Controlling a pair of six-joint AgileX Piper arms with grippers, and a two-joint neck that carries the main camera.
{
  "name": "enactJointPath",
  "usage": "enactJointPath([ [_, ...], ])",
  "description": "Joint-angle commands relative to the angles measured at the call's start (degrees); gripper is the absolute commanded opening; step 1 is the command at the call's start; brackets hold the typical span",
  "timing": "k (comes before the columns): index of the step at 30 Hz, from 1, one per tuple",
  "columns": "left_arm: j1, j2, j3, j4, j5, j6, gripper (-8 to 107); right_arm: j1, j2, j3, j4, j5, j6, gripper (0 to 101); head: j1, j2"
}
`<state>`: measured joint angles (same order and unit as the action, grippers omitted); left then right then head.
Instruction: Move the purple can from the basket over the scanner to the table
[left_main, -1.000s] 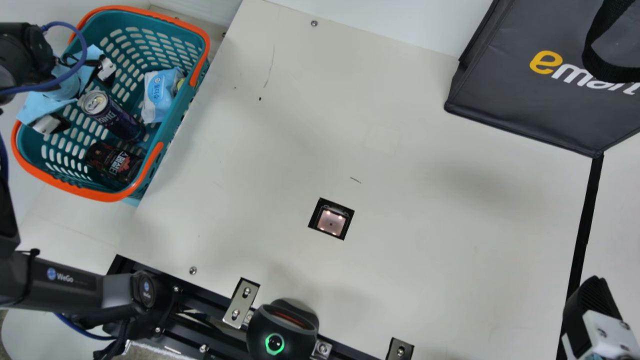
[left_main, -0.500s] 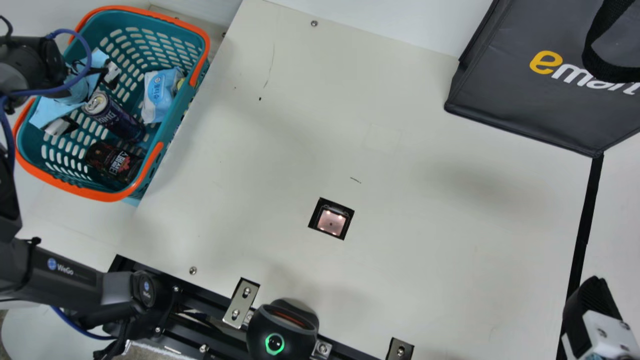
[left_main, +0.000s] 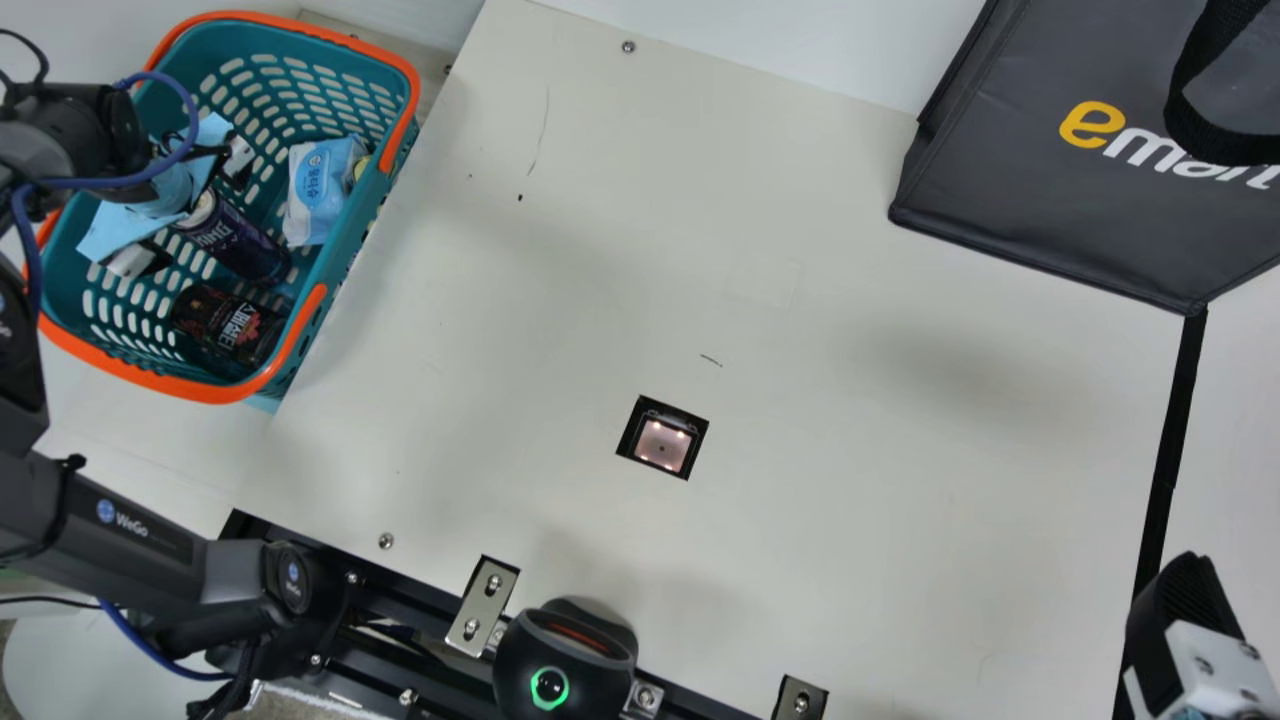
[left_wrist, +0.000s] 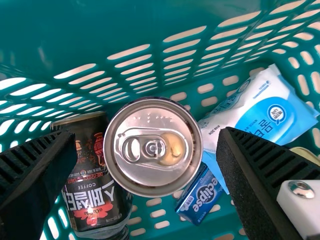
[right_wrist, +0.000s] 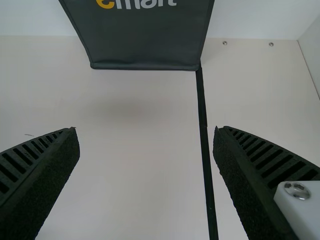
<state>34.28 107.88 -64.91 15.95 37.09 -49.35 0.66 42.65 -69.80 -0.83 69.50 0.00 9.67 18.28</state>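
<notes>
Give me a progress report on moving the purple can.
Done: only the lining up, it seems; the left gripper is open over the purple can, with gaps beside it in the wrist view.
In hand: nothing gripped; the can leans inside the basket.
Left: grasp, lift, pass over the scanner, set on the table.

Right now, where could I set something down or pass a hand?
The cream table is bare between the basket and the black bag, and between the scanner window and the black strip. It's crowded in the basket: the purple can, dark can and wipes packet lie close together, with the left end effector there too.
</notes>
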Motion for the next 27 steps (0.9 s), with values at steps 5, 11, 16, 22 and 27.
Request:
enactJointPath([
  [5, 0.1, 0.7, -0.3, 0.5, -0.1, -0.3, 90, 0.0, 0.0, 0.0, 0.0, 0.0, 0.0, 95, -1.7, 0.1],
  [11, -0.2, 1.0, -0.3, 1.6, -0.8, -1.2, 70, 0.0, 0.0, 0.0, 0.0, 0.0, 0.0, 95, -1.7, 0.1],
  [16, -0.3, 1.1, -0.4, 2.1, -1.1, -1.7, 37, 0.0, 0.0, 0.0, 0.0, 0.0, 0.0, 95, -1.7, 0.1],
  [22, -0.8, 0.4, -0.6, 2.8, -0.2, -2.2, -3, 0.0, 0.0, 0.0, 0.0, 0.0, 0.0, 95, -1.7, 0.1],
  [27, -2.0, -2.1, -0.1, 5.0, 0.5, -3.6, -8, 0.0, 0.0, 0.0, 0.0, 0.0, 0.0, 95, -1.7, 0.1],
])
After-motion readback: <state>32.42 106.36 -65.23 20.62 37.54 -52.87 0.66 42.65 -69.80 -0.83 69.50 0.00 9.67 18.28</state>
